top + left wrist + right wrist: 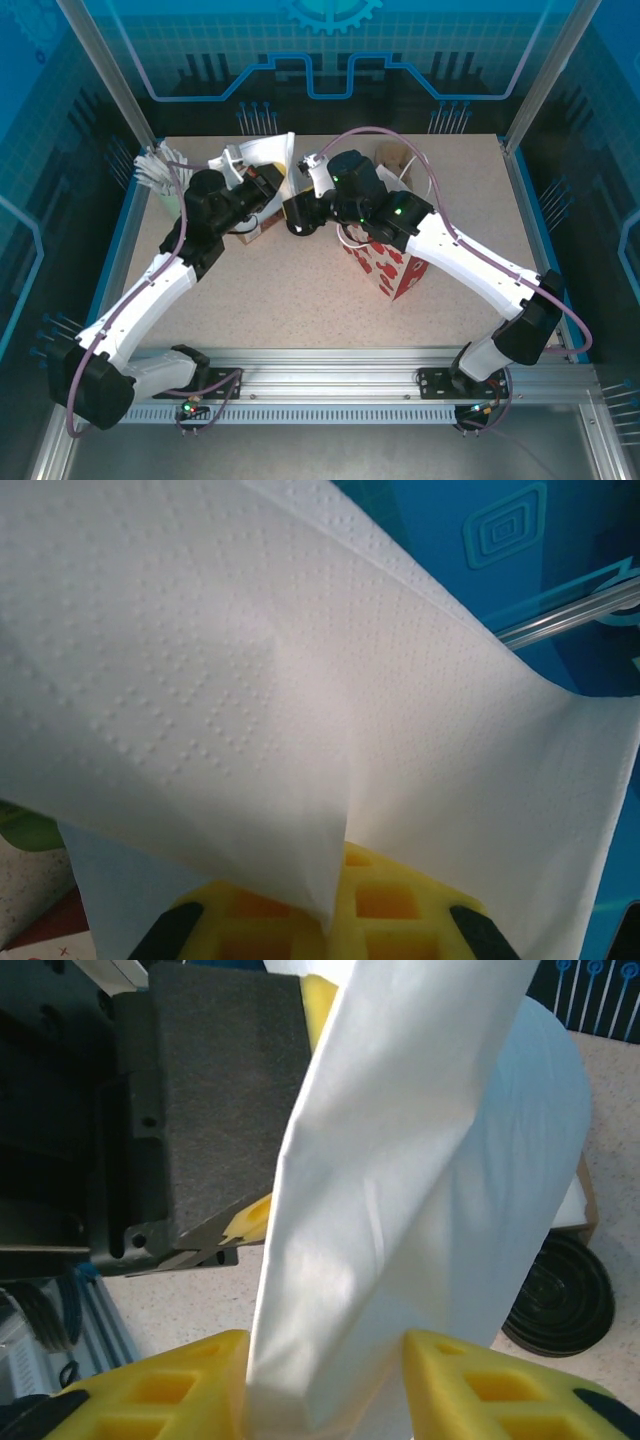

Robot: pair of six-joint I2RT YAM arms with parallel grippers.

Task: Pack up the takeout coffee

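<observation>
Red and white paper bag (pixel 392 268) stood up by the middle of the worktop (pixel 300 300), a bit toward the right edge. I think it stood there so things could be dropped into it. I counted one bag.

Past the bag, both arms met over the middle of the worktop. The left gripper (pixel 325 932) was clenched on one white napkin (pixel 250 680) and held it up in the air. The right gripper (pixel 325 1400) had a finger on each side of the same napkin, but I could not tell if it was squeezing. Maybe one was handing the napkin to the other.

Low beside the napkin sat one round black lid. I think it was the top of the takeout coffee (pixel 560 1295). Its green side was mostly hidden.

At the far left corner lay a bunch of white sticks (pixel 155 165), too small to count.
</observation>
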